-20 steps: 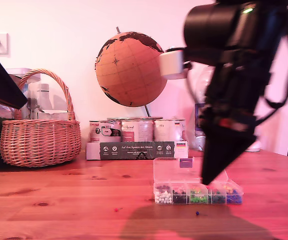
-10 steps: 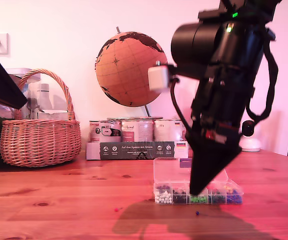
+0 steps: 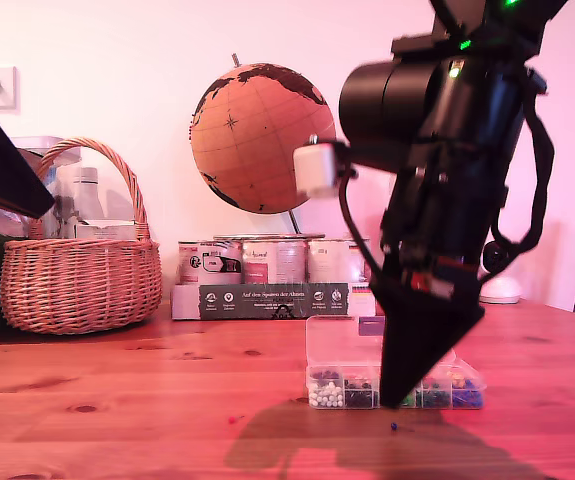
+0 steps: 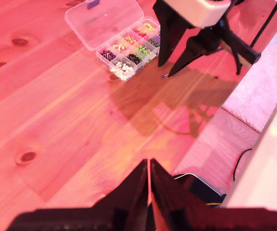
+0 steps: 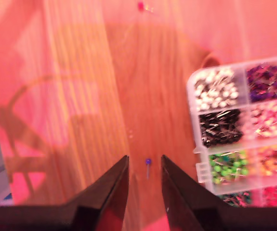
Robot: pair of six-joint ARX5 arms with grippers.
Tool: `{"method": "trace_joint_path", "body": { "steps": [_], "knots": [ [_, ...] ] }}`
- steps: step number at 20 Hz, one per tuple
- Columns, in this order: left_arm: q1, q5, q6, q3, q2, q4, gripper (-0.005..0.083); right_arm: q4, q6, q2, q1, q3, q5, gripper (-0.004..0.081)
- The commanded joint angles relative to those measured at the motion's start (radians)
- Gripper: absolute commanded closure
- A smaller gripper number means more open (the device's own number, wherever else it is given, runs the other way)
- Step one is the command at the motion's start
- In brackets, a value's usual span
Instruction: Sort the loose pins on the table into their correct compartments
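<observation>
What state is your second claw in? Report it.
Open. My second claw shows a clear gap between its fingers, with the blue-headed pin lying loose on the table there.

Probably a home: wicker basket (image 3: 79,262), globe (image 3: 259,138), pine table (image 3: 117,400).

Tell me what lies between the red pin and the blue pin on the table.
Only bare wood: in the second wrist view, the red pin and the blue pin have empty table between them.

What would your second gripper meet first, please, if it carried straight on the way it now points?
Most likely the blue-headed pin, which lies on the table in line with the gap of my open second gripper. Depth is hard to judge, so it could touch bare wood beside the pin instead.
</observation>
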Motion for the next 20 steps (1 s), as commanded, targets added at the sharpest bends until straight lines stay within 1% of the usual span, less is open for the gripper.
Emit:
{"method": "trace_joint_path", "body": {
  "steps": [1, 6, 9, 13, 20],
  "knots": [
    [0.000, -0.002, -0.003, 0.011, 0.032, 0.015, 0.0797, 0.008, 0.000, 0.030, 0.010, 0.006, 0.000, 0.0586],
    [0.000, -0.002, -0.003, 0.011, 0.163, 0.113, 0.0797, 0.014, 0.000, 0.031, 0.009, 0.006, 0.004, 0.0586],
    [0.000, -0.002, 0.006, 0.011, 0.215, 0.182, 0.0797, 0.027, 0.000, 0.031, 0.009, 0.006, 0.005, 0.0586],
    [-0.013, -0.003, 0.021, -0.014, 0.222, 0.270, 0.0797, 0.027, 0.000, 0.032, 0.009, 0.006, 0.017, 0.0586],
    [-0.040, -0.004, 0.021, -0.021, 0.223, 0.293, 0.0797, 0.023, 0.000, 0.050, 0.008, 0.006, 0.027, 0.0588]
  ]
}}
